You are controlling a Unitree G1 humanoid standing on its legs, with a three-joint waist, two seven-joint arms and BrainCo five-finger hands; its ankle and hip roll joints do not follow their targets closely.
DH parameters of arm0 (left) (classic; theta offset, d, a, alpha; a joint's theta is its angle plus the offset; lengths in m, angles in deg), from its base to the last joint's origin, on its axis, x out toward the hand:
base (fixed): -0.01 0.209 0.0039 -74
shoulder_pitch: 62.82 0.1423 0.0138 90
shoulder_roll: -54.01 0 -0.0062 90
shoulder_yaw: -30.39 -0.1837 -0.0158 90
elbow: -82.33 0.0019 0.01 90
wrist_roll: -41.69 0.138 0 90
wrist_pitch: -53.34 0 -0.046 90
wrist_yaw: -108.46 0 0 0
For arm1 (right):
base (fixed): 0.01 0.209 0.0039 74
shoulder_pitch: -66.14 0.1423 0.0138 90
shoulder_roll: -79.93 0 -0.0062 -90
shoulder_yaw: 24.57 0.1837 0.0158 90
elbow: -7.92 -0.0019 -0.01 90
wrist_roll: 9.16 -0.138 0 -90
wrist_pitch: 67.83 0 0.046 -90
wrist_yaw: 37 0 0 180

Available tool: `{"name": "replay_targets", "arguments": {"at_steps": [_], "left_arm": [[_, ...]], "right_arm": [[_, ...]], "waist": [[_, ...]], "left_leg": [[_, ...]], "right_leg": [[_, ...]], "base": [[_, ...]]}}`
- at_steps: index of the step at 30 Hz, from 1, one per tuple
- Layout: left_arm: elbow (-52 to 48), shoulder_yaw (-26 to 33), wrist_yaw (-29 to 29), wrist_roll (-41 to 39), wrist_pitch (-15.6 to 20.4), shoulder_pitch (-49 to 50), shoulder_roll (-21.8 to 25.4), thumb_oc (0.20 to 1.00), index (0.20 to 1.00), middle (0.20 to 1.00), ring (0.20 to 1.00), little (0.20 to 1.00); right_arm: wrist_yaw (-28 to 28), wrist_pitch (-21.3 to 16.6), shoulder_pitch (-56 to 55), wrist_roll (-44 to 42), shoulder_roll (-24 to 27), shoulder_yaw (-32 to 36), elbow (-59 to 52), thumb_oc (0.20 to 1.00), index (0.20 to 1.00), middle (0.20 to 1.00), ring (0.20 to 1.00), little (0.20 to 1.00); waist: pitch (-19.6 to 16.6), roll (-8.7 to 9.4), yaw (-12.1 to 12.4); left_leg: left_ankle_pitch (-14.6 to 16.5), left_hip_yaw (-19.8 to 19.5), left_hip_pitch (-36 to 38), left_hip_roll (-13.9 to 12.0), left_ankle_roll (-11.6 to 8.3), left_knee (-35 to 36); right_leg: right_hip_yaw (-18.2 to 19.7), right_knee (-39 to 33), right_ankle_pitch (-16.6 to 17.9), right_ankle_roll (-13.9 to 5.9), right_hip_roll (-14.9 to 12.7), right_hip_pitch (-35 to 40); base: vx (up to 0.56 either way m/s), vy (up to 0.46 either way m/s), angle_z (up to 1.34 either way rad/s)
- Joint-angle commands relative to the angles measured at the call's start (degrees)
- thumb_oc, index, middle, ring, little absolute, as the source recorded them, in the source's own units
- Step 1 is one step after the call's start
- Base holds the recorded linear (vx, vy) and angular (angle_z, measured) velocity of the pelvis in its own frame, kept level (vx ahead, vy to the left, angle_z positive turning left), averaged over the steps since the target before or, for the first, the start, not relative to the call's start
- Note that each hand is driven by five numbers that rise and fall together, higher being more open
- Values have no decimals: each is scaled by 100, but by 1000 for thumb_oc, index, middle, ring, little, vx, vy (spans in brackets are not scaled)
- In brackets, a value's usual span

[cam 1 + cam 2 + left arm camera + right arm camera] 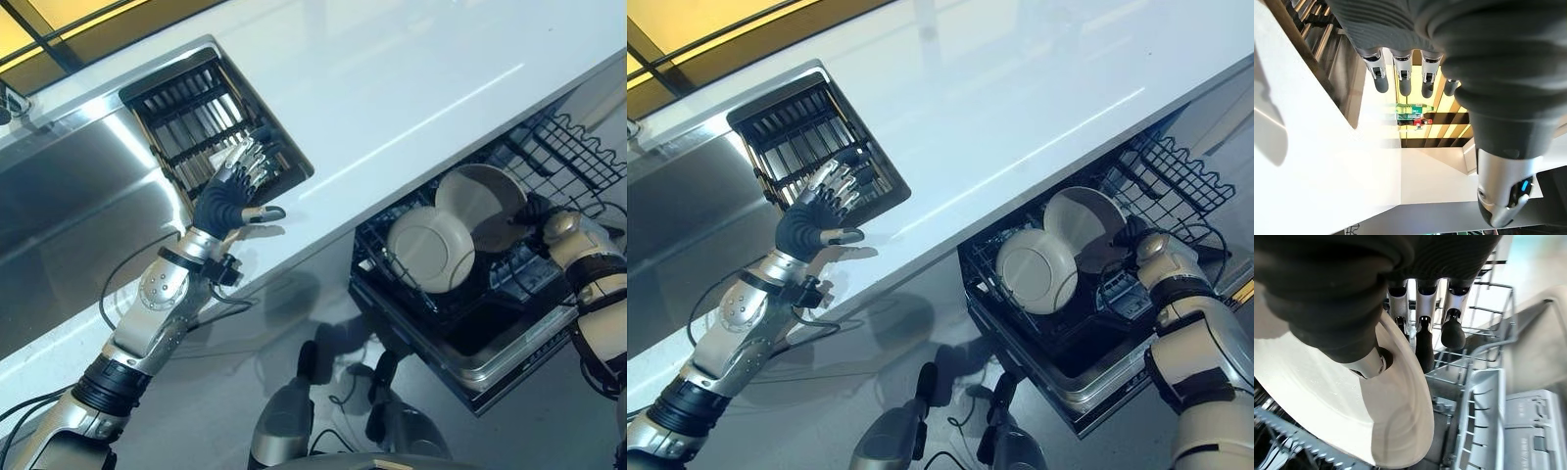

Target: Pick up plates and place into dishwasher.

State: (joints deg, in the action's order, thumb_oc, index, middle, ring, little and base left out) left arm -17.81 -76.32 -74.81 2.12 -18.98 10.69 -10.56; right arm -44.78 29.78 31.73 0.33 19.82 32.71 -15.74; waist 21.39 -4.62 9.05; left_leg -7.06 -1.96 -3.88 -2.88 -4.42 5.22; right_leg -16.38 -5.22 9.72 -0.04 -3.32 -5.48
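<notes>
Nearest in the left eye view, the left hand (227, 199) is raised at the left over the white countertop (392, 88), its fingers relaxed and spread, holding nothing, their tips over the near edge of a dark slatted drying rack (211, 122) set in the stainless sink (69, 196). At the right, under the counter's edge, the pulled-out dishwasher rack (470, 294) carries two beige plates standing on edge: the nearer plate (429, 250) and, just behind it, the farther plate (480, 201). The right hand (542, 217) is at the farther plate's right rim.

In the right eye view the same rack (1058, 333) sits low at the right with both plates upright, one overlapping the other, and the right hand (1141, 240) against the rear one.

The left wrist view shows the left hand's fingers (1380, 73) hanging straight and free above the countertop, the drying rack's bars beside them.

The right wrist view shows the right hand pinching the farther plate (1347, 411): the thumb (1369, 364) presses its face while the fingers (1424, 345) reach behind its rim, the wire rack (1479, 333) beyond.
</notes>
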Motion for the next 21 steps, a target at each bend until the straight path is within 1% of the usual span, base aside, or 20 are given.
{"name": "replay_targets", "arguments": {"at_steps": [1,4,6,7,8,9,10,11,12,13,14,15,16,18,19,20,21], "left_arm": [[-293,-66,58,-105,407,-480,160,1000,1000,1000,1000,1000],[-280,-61,70,-109,377,-513,156,1000,1000,1000,1000,1000],[-274,-52,58,-142,369,-534,160,1000,1000,1000,1000,1000],[-276,-32,41,-184,360,-537,164,1000,1000,1000,1000,1000],[-283,-18,29,-217,349,-530,169,1000,1000,1000,1000,1000],[-280,2,3,-242,358,-504,177,1000,1000,1000,1000,1000],[-268,50,-64,-277,390,-440,148,1000,1000,1000,1000,1000],[-268,63,-81,-276,401,-410,131,1000,1000,1000,1000,1000],[-298,79,-105,-276,419,-344,86,1000,1000,1000,1000,1000],[-288,81,-132,-272,424,-310,27,1000,1000,1000,1000,1000],[-303,71,-159,-275,426,-259,-55,1000,1000,1000,1000,1000],[-307,55,-148,-255,431,-239,-82,1000,1000,1000,1000,1000],[-310,7,-143,-173,469,-179,-192,1000,1000,1000,1000,1000],[-278,-127,-24,-20,505,-205,-326,1000,1000,1000,1000,1000],[-266,-197,44,24,533,-246,-368,1000,1000,1000,1000,1000],[-235,-269,94,60,542,-307,-421,1000,1000,1000,1000,1000],[-211,-317,131,88,549,-344,-449,1000,1000,1000,1000,1000]], "right_arm": [[-126,-247,1084,140,359,-720,71,200,200,200,200,200],[-302,-286,1168,9,292,-809,142,200,200,200,200,200],[-254,-240,1167,-175,266,-787,160,200,200,200,200,200],[33,-168,1152,-433,251,-701,174,645,645,645,645,645],[396,-23,1124,-672,247,-512,155,1000,1000,1000,1000,1000],[597,19,1079,-902,248,-373,127,1000,1000,1000,1000,1000],[1083,68,1007,-1279,218,-8,72,1000,1000,1000,1000,1000],[1222,76,937,-1216,202,182,48,1000,1000,1000,1000,1000],[1704,-12,811,-1451,165,453,3,1000,1000,1000,1000,1000],[1903,-23,735,-1476,132,640,-15,1000,1000,1000,1000,1000],[2271,-124,600,-1680,81,877,-73,1000,1000,1000,1000,1000],[2343,-106,538,-1650,49,971,-128,1000,1000,1000,1000,1000],[2749,-124,351,-1703,-30,1212,-266,1000,1000,1000,1000,1000],[3174,-135,167,-1712,-103,1435,-381,1000,1000,1000,1000,1000],[3484,-194,87,-1683,-149,1538,-424,1000,1000,1000,1000,1000],[3788,-249,6,-1557,-187,1644,-414,1000,1000,1000,1000,1000],[3935,-265,-29,-1498,-194,1687,-418,1000,1000,1000,1000,1000]], "waist": [[283,-139,128],[281,-149,157],[285,-153,154],[280,-156,147],[275,-158,128],[269,-157,119],[255,-168,83],[245,-169,70],[225,-179,36],[209,-179,14],[189,-177,-19],[185,-176,-25],[178,-180,-78],[204,-179,-126],[232,-177,-168],[290,-167,-195],[298,-155,-208]], "left_leg": [[385,201,-429,155,71,-22],[373,205,-442,157,67,-22],[380,222,-433,157,70,-22],[382,241,-430,154,70,-22],[389,259,-418,156,71,-22],[399,267,-403,157,74,-22],[423,292,-375,161,78,-29],[442,303,-359,160,79,-37],[470,332,-330,163,88,-53],[498,343,-306,173,103,-71],[547,363,-255,184,127,-110],[563,380,-233,186,136,-127],[641,428,-222,188,165,-285],[779,475,-266,203,212,-633],[879,534,-302,204,245,-869],[1045,577,-346,203,276,-1175],[1094,592,-416,211,296,-1342]], "right_leg": [[-129,261,-736,-406,-269,-157],[-162,271,-735,-405,-289,-174],[-168,266,-732,-405,-296,-170],[-163,266,-730,-404,-296,-171],[-152,264,-725,-406,-292,-168],[-144,261,-721,-410,-291,-163],[-128,272,-724,-414,-290,-160],[-116,289,-738,-411,-287,-159],[-90,319,-755,-407,-280,-153],[-70,355,-777,-403,-277,-146],[-41,432,-824,-391,-278,-130],[-31,476,-850,-384,-280,-127],[-16,644,-939,-344,-295,-128],[-16,943,-1078,-288,-335,-148],[-28,1119,-1167,-240,-357,-157],[-30,1332,-1293,-196,-399,-158],[-35,1409,-1307,-170,-423,-188]], "base": [[0,0,0],[0,0,0],[0,0,0],[-14,37,0],[-13,45,0],[-16,71,0],[-13,72,0],[-11,106,-1],[5,95,-1],[17,136,-2],[18,106,-2],[5,160,-3],[-10,148,-3],[-20,156,-7],[-23,123,-17],[-34,95,-20],[-9,73,-17]]}}
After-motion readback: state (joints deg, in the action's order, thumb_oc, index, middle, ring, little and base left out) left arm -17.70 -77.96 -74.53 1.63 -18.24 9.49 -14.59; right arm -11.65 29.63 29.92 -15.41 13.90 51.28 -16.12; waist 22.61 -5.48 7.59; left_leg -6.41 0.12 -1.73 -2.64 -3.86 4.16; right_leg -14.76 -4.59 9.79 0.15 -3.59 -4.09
